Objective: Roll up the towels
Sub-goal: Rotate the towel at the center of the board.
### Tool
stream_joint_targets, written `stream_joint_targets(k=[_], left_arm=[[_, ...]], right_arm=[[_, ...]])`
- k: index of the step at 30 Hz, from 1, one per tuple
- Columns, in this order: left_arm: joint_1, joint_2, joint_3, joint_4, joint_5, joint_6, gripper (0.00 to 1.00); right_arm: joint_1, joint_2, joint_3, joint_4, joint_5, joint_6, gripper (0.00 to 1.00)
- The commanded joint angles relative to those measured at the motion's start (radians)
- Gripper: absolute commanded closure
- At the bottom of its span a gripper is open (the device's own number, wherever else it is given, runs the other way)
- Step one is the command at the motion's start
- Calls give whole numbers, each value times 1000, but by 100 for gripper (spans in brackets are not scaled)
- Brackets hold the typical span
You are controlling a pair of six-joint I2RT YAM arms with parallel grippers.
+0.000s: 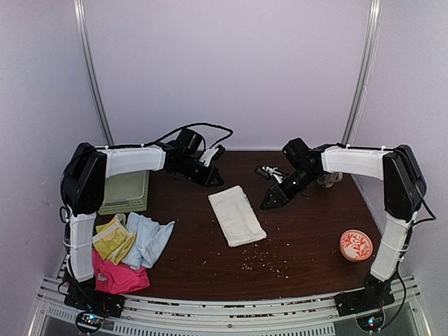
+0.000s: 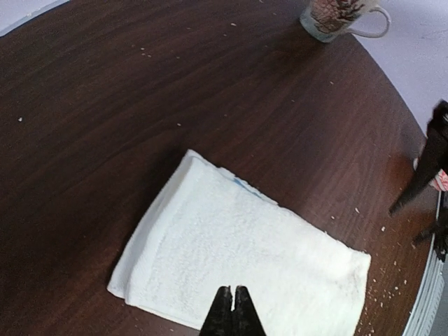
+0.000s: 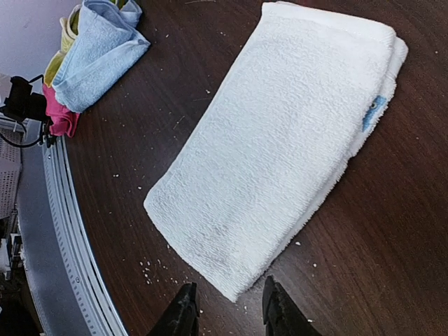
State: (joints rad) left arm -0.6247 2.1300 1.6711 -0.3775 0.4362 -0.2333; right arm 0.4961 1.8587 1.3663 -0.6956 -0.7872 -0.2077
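Nearest you on the left lies a heap of three towels. The pink towel (image 1: 122, 278) is at the table (image 1: 308, 238) edge by the left arm's base. The yellow towel (image 1: 112, 239) and blue towel (image 1: 150, 238) are bunched just beyond it, and all three touch. Near the right arm's base sits a round orange-and-white disc (image 1: 357, 246).

At mid-table the white towel (image 1: 236, 215) lies folded flat and unrolled, well apart from the heap. Your right claw (image 3: 227, 297) hovers at its near-right corner, jaws partly open and holding nothing. In the wrist view that corner shows between the fingertips, but you cannot tell whether they touch it. Your left claw (image 2: 232, 311) hangs over the towel's far end, its fingers pressed together, empty.

Farther back, a pale green basket (image 1: 126, 189) stands at the left edge, and a mug (image 2: 339, 14) at the far right.
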Motion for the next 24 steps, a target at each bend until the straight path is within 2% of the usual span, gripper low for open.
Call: stream_joint_targets(k=[1, 6, 10, 13, 18, 21, 24], left_arm=[[-53, -102, -118, 41, 113, 67, 100], [-129, -172, -247, 45, 197, 151, 100], [-181, -196, -334, 115, 229, 165, 100], [-209, -174, -372, 179, 249, 160, 100], [-248, -122, -446, 276, 244, 134, 100], [-251, -87, -489, 294, 209, 127, 100], [-251, -65, -527, 314, 189, 131, 100]], right_arm=[[-20, -37, -33, -1, 22, -36, 68], [-59, -43, -7, 23, 48, -34, 68], [-64, 15, 86, 114, 87, 55, 72], [-54, 98, 170, 197, 47, 204, 73], [-11, 269, 322, 227, -41, 255, 76], [3, 353, 374, 314, -58, 324, 78], [14, 461, 466, 309, -99, 353, 79]])
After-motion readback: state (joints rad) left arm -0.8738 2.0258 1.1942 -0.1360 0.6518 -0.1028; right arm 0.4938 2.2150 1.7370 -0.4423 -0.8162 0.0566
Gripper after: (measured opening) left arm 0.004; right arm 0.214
